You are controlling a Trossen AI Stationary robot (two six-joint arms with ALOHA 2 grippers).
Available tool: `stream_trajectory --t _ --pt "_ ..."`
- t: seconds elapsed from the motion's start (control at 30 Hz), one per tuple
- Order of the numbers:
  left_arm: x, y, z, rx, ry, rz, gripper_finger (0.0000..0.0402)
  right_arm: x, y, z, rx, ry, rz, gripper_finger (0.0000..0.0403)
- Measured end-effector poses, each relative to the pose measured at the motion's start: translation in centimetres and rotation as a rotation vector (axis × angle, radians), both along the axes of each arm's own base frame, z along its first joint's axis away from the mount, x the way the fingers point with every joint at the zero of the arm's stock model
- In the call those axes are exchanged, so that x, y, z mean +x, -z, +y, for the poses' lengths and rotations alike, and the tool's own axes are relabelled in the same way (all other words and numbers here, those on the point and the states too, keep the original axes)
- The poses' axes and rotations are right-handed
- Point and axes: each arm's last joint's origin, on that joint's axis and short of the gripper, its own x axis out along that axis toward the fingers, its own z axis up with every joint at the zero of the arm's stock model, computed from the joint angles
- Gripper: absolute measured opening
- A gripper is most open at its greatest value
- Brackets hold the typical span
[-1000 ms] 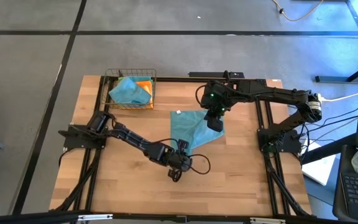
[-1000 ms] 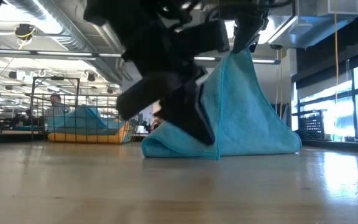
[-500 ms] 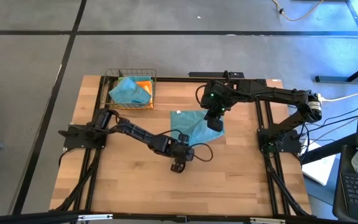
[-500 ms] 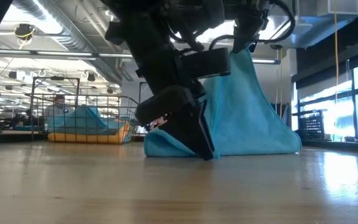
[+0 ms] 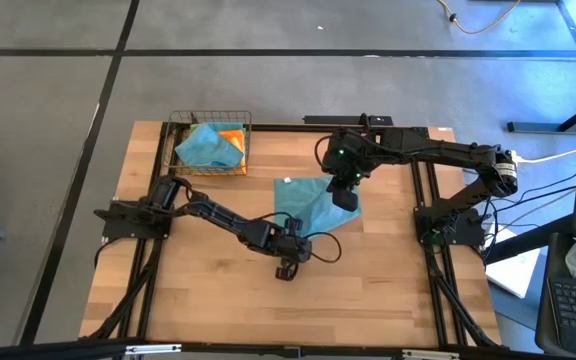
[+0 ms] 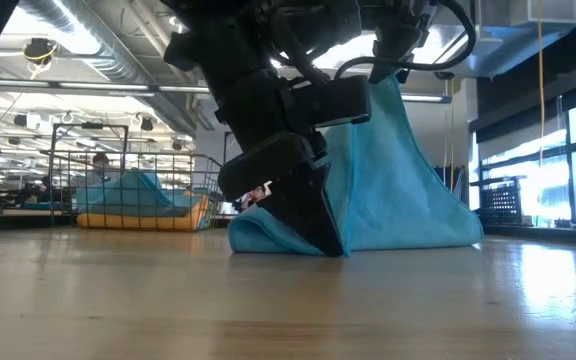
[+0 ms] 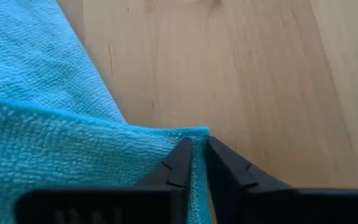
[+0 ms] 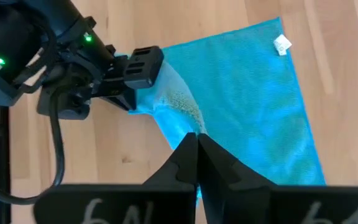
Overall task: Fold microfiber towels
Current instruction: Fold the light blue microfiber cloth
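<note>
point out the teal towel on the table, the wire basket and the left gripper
teal towel [image 5: 303, 203]: high view, its flat middle
wire basket [image 5: 209, 119]: high view, far rim
left gripper [image 7: 194, 163]: left wrist view, between fingertips pinching the towel's edge

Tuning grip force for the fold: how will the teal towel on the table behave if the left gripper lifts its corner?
Probably floppy: the teal towel hangs in a tent from the right gripper, sagging to the table. Likely light, since a pinch holds it up. The left gripper pinches only a thin corner edge, so it might slip out.
</note>
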Motion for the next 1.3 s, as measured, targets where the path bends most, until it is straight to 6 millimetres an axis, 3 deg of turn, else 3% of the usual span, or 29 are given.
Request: stream_trajectory --t 0.13,0.6,0.87,1.1,1.3 --pt "-0.1 0.0 -0.1 -0.034 -0.049 -0.004 0.0005 0.0 0.0 0.1 0.019 -0.012 -0.008 0.0006" --pt "-0.7 -1.1 0.5 -0.014 -0.135 -0.001 0.0 0.0 0.0 0.1 0.044 -0.027 -0.013 0.0006" --pt "-1.6 -4.1 0.1 -0.005 -0.171 -0.047 0.0 -0.3 0.1 0.2 0.064 -0.061 0.012 0.0006" --pt "-3.1 -8.2 -0.4 0.048 -0.229 -0.144 0.0 -1.3 0.5 0.4 0.079 -0.08 0.127 0.0006" --pt "-4.7 -10.9 0.6 0.103 -0.277 -0.161 0.0 -1.7 0.7 0.5 0.091 -0.077 0.17 0.0006"
